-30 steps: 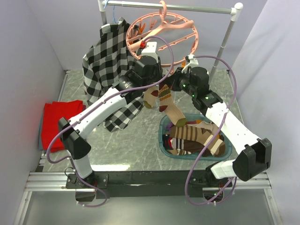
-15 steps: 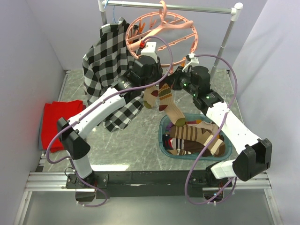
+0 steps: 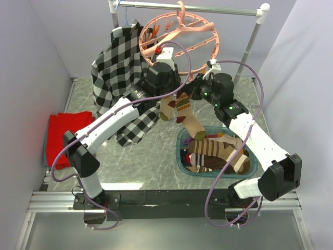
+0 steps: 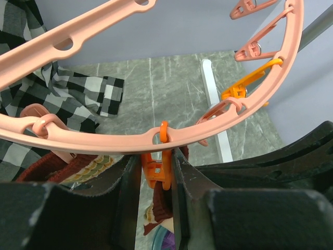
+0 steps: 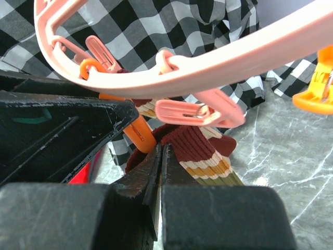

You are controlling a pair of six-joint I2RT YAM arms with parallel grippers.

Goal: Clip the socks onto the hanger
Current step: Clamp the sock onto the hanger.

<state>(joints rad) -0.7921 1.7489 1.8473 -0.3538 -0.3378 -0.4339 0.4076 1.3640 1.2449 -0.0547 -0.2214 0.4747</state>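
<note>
The salmon-pink hanger hangs from the rail at the back. My left gripper is shut on an orange clip that dangles under the hanger's ring, squeezing it between both fingers. My right gripper is shut on the maroon cuff of a striped sock, just below the orange clip and a pink clip. From above, that sock hangs between the two grippers. A second sock hangs beside it. More socks lie in the basket.
A teal basket sits front right under the hanging sock. A black-and-white plaid shirt hangs on the left of the grey rail. A red cloth lies at the left wall. The rail's right post slants behind my right arm.
My right wrist has stayed still near the clip with the sock in it. The left arm holds still on the clip.
</note>
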